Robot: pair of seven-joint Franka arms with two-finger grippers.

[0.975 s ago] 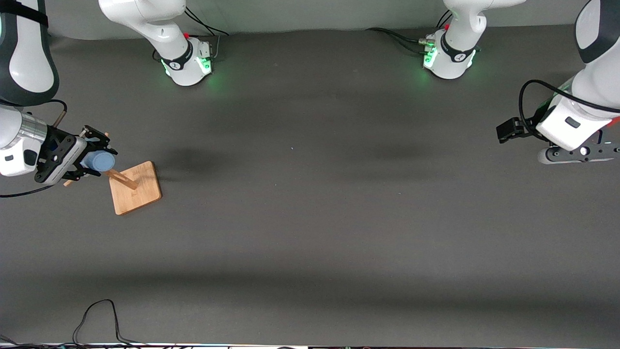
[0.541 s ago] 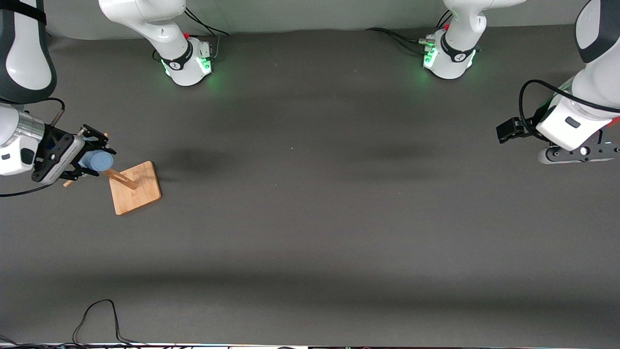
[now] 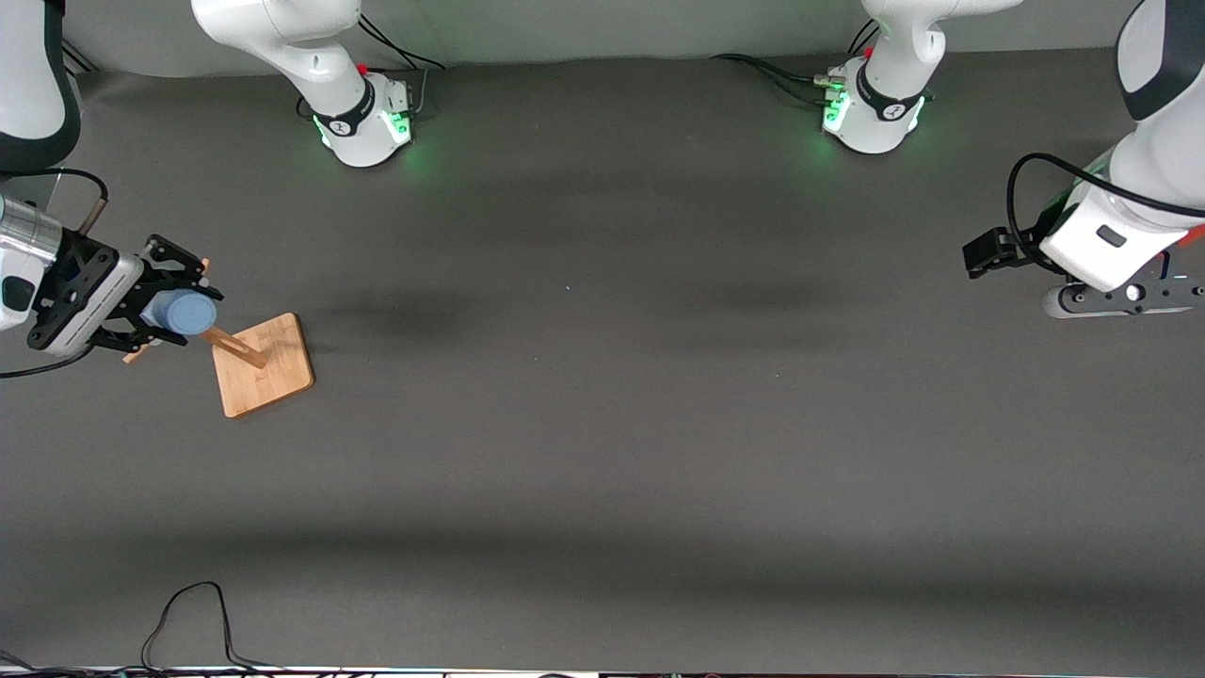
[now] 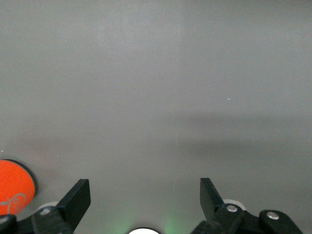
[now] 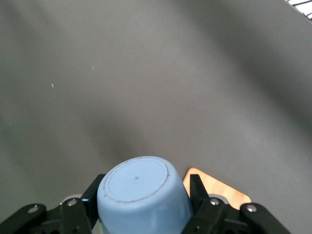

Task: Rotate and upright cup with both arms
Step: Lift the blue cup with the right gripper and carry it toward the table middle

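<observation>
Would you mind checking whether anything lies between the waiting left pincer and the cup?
Nothing visible does: only bare table lies between the open left pincer and the cup, gripped by the right pincer.

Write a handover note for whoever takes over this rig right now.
Right tool: shut on the small pale-blue handleless cup, held sideways, base outward, over the wooden peg stand with square base at the right arm's end of the table.
Left tool: open, empty, waiting at the left arm's end.
Done: cup gripped.
Left: pass to the left tool, rotate, stand upright.
</observation>
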